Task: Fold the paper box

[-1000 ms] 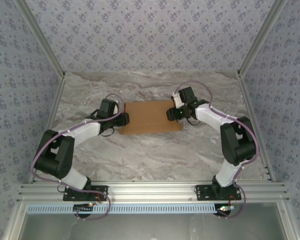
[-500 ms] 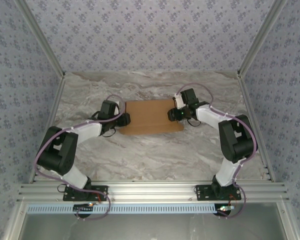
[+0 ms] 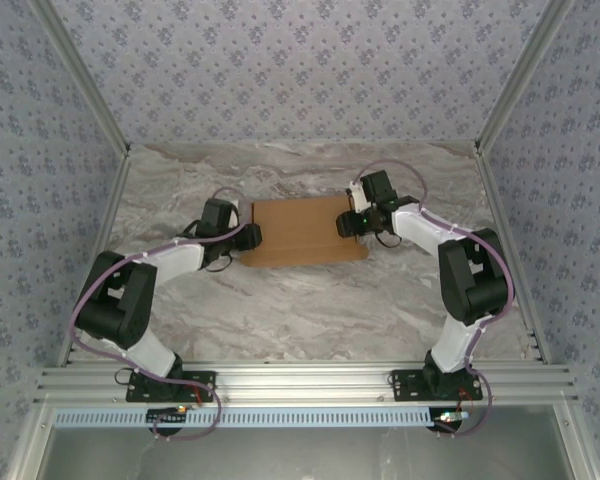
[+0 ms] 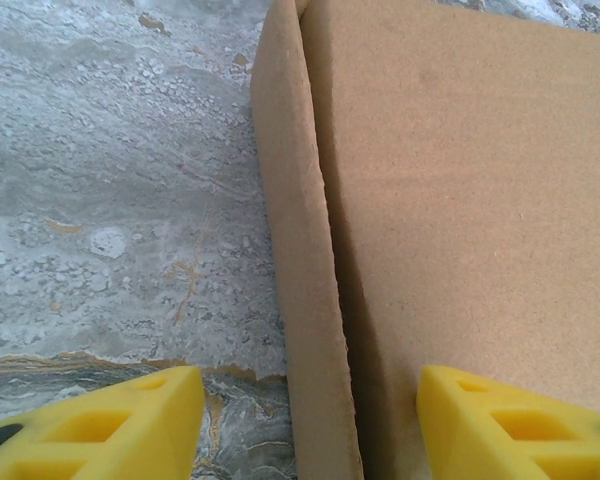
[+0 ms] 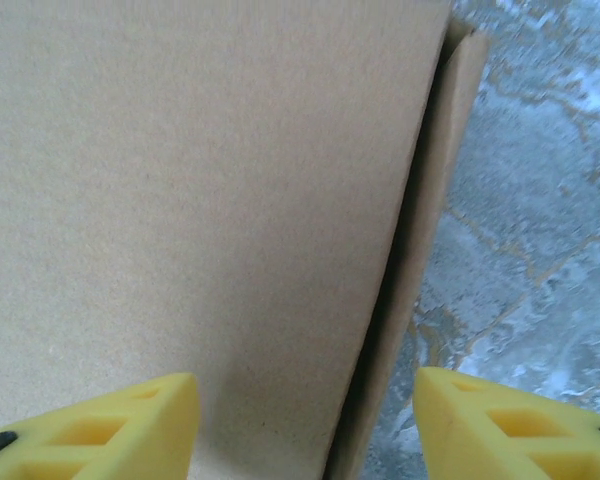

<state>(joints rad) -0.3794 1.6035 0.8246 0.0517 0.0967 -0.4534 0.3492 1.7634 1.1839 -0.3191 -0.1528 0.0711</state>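
The paper box (image 3: 302, 231) is plain brown cardboard, lying as a shallow closed rectangle in the middle of the marble table (image 3: 310, 300). My left gripper (image 3: 250, 237) is at its left edge and stands open. In the left wrist view the gripper (image 4: 310, 425) straddles the box's left side wall (image 4: 295, 260), one yellow finger (image 4: 110, 425) over the table, the other (image 4: 520, 420) over the lid. My right gripper (image 3: 348, 225) is open at the right edge. There the gripper (image 5: 305, 425) straddles the right side wall (image 5: 425, 260), clear of the cardboard.
Patterned walls (image 3: 300, 70) and slanting metal posts (image 3: 85, 100) enclose the table at the back and sides. An aluminium rail (image 3: 310, 385) carrying both arm bases runs along the near edge. Bare marble lies in front of the box.
My right gripper has shifted a little toward the far side along the box's right edge. The left gripper and the box have hardly moved.
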